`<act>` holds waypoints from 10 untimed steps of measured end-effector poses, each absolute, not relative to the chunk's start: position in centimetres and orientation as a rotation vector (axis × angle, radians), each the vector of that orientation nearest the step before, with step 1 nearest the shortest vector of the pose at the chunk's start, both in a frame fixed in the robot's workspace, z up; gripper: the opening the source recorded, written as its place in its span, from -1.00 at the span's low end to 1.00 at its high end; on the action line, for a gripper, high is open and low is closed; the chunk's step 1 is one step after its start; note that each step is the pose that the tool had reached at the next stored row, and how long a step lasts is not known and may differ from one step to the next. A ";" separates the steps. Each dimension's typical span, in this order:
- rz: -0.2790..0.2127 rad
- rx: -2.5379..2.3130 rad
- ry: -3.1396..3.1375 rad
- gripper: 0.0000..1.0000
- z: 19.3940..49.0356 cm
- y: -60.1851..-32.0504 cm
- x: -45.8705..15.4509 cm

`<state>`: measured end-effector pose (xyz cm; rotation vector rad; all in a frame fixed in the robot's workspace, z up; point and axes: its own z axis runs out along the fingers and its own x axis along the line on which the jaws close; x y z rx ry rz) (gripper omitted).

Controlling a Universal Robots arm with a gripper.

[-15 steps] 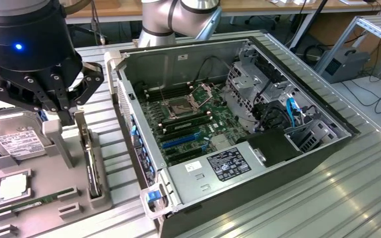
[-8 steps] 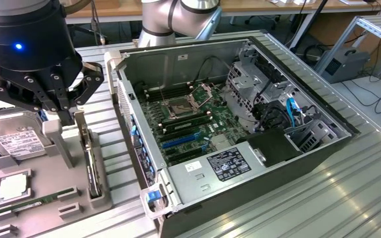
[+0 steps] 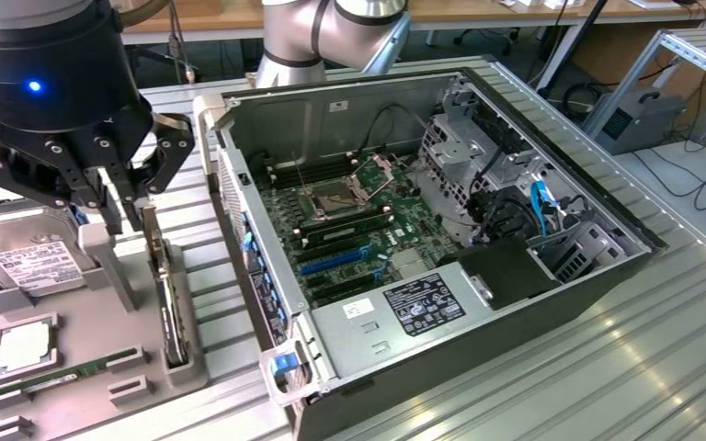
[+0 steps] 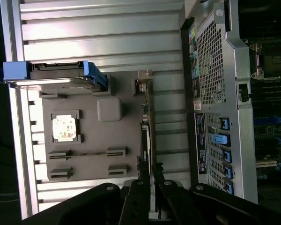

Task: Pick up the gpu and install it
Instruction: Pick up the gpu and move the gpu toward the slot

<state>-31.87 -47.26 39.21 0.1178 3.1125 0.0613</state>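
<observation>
My black two-fingered hand (image 3: 130, 219) is hanging fingers-down over a grey moulded parts tray (image 3: 89, 326) that is lying on the ribbed metal worktop (image 3: 574, 367). My fingers (image 4: 139, 187) are standing slightly apart, open and not clamped on anything. They are poised on either side of one end of the gpu (image 3: 166, 294), a thin dark expansion card. The card is standing on its long edge in a slot of the tray and running away from just beneath my fingertips. I cannot tell whether either finger is touching it. Just beside my hand, on the side away from the computer, a boxy silver hard drive with a white label (image 3: 22, 257) is sitting in the tray. Past it, further from my hand, a square silver processor chip (image 3: 22, 349) is lying flat and a narrow green memory stick (image 3: 47, 378) is standing on its long edge. Close on the other side of my hand, a dark metal desktop computer case (image 3: 304, 124) is lying open, with its green motherboard (image 3: 366, 234) facing up.
</observation>
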 end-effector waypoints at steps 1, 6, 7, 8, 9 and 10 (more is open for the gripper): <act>0.061 0.118 3.112 -0.53 39.2 -47.3 -31.9; 0.061 0.118 3.113 -0.28 38.9 -47.3 -31.9; 0.061 0.118 3.113 -0.28 38.7 -47.3 -31.9; 0.061 0.118 3.112 -0.28 38.2 -47.3 -31.9; 0.061 0.118 3.112 -0.28 37.9 -47.3 -31.9; 0.061 0.118 3.112 -0.28 37.8 -47.3 -31.9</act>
